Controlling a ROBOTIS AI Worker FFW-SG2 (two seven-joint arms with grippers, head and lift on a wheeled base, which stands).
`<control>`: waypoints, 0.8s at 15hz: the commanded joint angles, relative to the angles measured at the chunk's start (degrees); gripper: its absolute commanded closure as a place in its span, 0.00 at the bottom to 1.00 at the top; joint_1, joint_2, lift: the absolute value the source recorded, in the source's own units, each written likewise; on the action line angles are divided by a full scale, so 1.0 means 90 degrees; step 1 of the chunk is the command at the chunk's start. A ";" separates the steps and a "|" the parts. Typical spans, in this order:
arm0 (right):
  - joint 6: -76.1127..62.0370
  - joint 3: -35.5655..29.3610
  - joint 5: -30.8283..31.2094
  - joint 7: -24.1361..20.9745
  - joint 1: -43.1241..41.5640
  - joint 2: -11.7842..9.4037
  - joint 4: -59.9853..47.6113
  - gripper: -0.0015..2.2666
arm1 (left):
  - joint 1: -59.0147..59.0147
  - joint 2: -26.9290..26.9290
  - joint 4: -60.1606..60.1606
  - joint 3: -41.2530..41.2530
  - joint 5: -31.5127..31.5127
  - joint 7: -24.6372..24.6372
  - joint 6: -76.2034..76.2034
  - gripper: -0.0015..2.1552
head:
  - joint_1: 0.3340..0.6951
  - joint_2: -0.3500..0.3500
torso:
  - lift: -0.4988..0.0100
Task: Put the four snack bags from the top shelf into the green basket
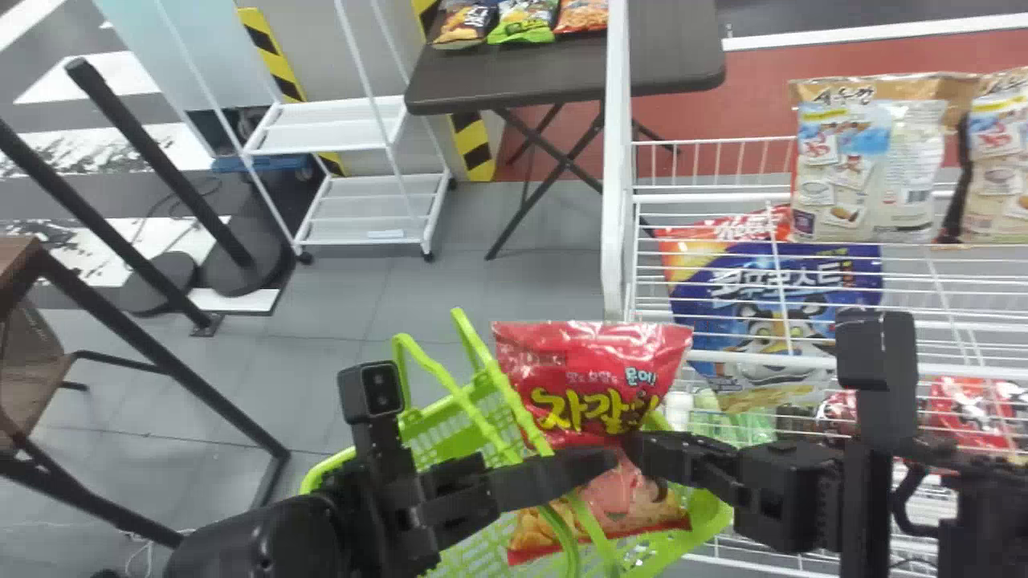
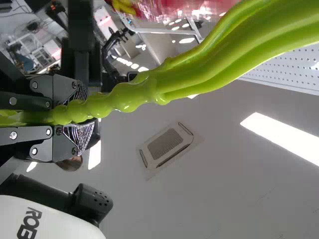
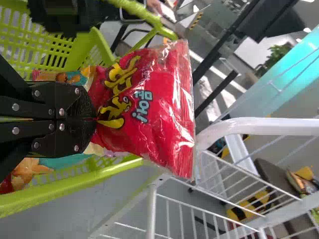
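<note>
My right gripper (image 1: 640, 451) holds a red snack bag (image 1: 590, 376) by its lower end, above the green basket (image 1: 707, 526). In the right wrist view the right gripper (image 3: 92, 119) is shut on that red bag (image 3: 154, 109), with the basket (image 3: 94, 181) behind and below. My left gripper (image 1: 590, 466) is at the basket's handles; in the left wrist view the left gripper (image 2: 75, 112) is shut around the green handle (image 2: 134, 94). Below the held bag, another snack bag (image 1: 630, 514) shows at the basket, partly covered by both grippers and the handles.
A white wire shelf rack (image 1: 615, 241) stands on the right, holding beige bags (image 1: 871, 172), a blue bag (image 1: 771, 297) and red bags (image 1: 972, 409). Its post is close to the held bag. A brown table (image 1: 514, 76) with snack bags and a white cart (image 1: 361, 209) stand farther back.
</note>
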 commanded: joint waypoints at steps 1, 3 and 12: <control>0.0110 0.0070 0.0092 0.0068 -0.0108 0.0006 0.0198 0.00 | 0.0000 -0.0009 0.0001 -0.0015 0.0002 -0.0063 0.0000 1.00 | 1.00 0.88 | 0.98; 0.0110 0.0001 -0.0015 0.0185 -0.0127 0.0006 0.0208 0.01 | 0.0000 -0.0009 -0.0008 -0.0064 0.0002 -0.0063 0.0000 1.00 | 1.00 0.89 | 0.98; -0.1316 -0.2225 0.0542 -0.0088 -0.1348 0.0006 0.0725 0.03 | 0.0010 0.0050 -0.0028 -0.0064 0.0041 -0.0063 0.0000 1.00 | 1.00 0.51 | 0.98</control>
